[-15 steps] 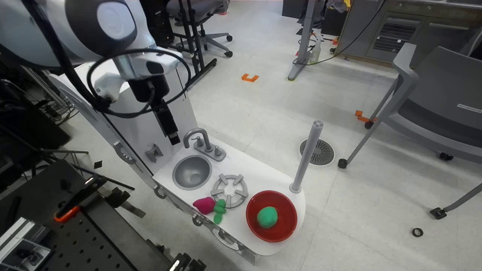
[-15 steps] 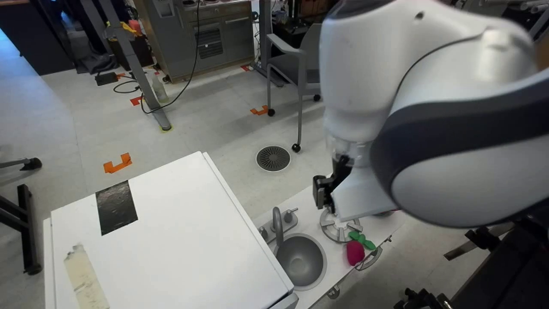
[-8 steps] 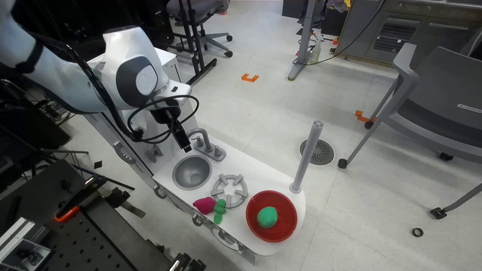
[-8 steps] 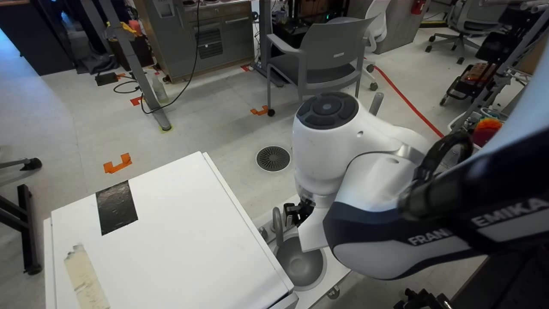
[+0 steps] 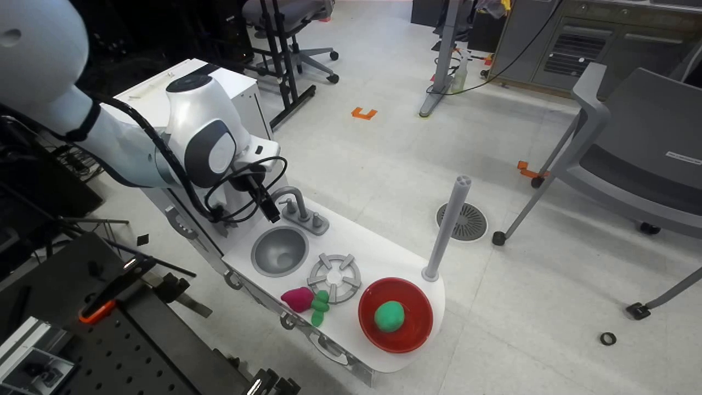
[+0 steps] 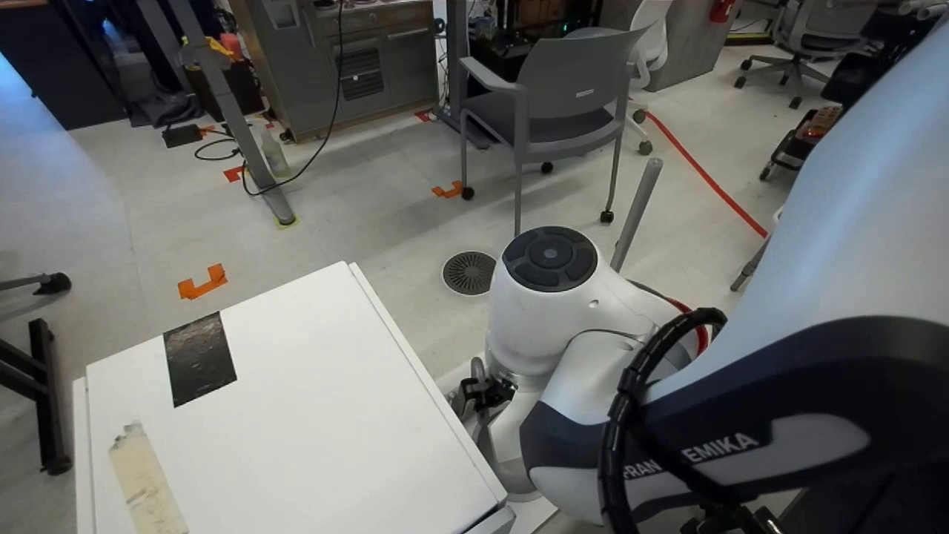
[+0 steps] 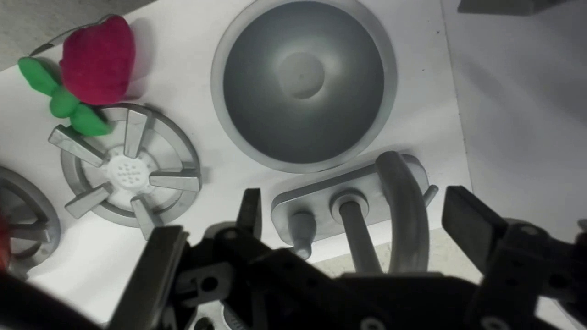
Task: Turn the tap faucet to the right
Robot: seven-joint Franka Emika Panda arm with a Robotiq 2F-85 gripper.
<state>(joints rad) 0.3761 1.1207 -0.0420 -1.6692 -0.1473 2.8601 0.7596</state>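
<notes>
The silver-grey tap faucet [image 5: 296,195] stands on the white toy counter behind the sink, its curved spout hanging toward the sink. In the wrist view its spout [image 7: 407,220] and upright stem lie between the two fingers, apart from both. A small knob stands on each side of its base. My gripper [image 7: 353,204] is open, with nothing held. In an exterior view my gripper [image 5: 270,213] is close beside the spout, above the back of the sink. In an exterior view my gripper [image 6: 467,397] overlaps the tap [image 6: 478,367] and hides most of it.
The grey sink [image 7: 302,160] lies in front of the tap. A burner grate [image 7: 176,181], a magenta toy [image 7: 98,62] with green leaves, and a red bowl [image 5: 367,307] holding a green ball stand further along. A grey post [image 5: 447,230] rises at the end. A tall white cabinet [image 6: 296,393] adjoins the sink.
My gripper has travelled along the counter from beside and above to the tap's spout, then turned a little. The tap and other objects look unmoved.
</notes>
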